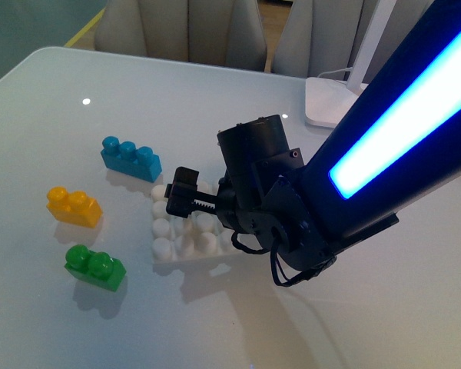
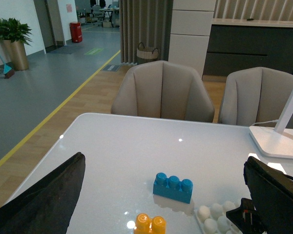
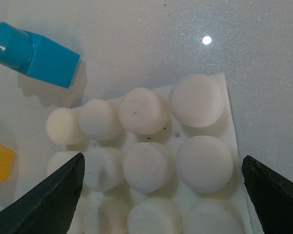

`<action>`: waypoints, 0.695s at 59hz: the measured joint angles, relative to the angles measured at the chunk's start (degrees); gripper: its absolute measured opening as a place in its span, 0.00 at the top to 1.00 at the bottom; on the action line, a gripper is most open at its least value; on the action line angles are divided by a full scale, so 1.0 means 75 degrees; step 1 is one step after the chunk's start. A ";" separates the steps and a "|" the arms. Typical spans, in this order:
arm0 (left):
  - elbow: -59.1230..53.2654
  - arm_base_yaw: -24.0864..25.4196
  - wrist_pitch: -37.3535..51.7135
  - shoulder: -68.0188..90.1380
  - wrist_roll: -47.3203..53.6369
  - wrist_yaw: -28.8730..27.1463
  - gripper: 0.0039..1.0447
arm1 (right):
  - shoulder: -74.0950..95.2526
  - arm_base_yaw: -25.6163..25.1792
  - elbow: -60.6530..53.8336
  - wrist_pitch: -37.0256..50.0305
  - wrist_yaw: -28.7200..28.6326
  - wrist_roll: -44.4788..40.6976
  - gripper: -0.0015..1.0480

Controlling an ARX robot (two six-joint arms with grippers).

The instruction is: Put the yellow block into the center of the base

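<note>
The yellow block [image 1: 74, 206] is seen at the left of the front view, lying free on the desk [image 1: 54, 100], between the blue block [image 1: 131, 158] above it and the green block [image 1: 94, 267] below it. It is well apart from the base [image 1: 173, 240], which lies at the middle of the frame. No insertion has been made yet; the step in hand is judged to be the approach before the pickup.

The right end effector [image 3: 162, 157] is held over the base with its fingers [image 3: 53, 200] spread wide, and nothing is gripped between them; only white studs are seen in the gap. The left end effector [image 2: 163, 163] is likewise spread apart and empty.

For the next move, the yellow block would have to be reached, probably by the left arm, since the block lies on that side. Its flat sides would have to be clamped, and the block lifted, carried over the middle studs and pressed straight down. The right arm would likely need to be cleared from the base first.

In the front view the right part of the base is hidden by the right arm. The yellow block is cut off at the lower edge of the left wrist view and at the left edge of the right wrist view. Whether the right fingers touch the base cannot be told.
</note>
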 joint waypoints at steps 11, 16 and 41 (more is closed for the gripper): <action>0.0000 0.0000 0.0000 0.0000 0.0000 0.0000 0.07 | 0.0000 0.0000 -0.0047 0.0154 -0.0216 0.0239 0.08; 0.0000 0.0000 0.0000 0.0000 0.0000 0.0000 0.07 | 0.0000 0.0000 -0.0050 0.0189 -0.0224 0.0326 0.08; 0.0000 0.0000 0.0000 0.0000 0.0003 0.0000 0.07 | -0.0434 -0.0125 -0.0985 0.0930 -0.0154 0.0819 0.08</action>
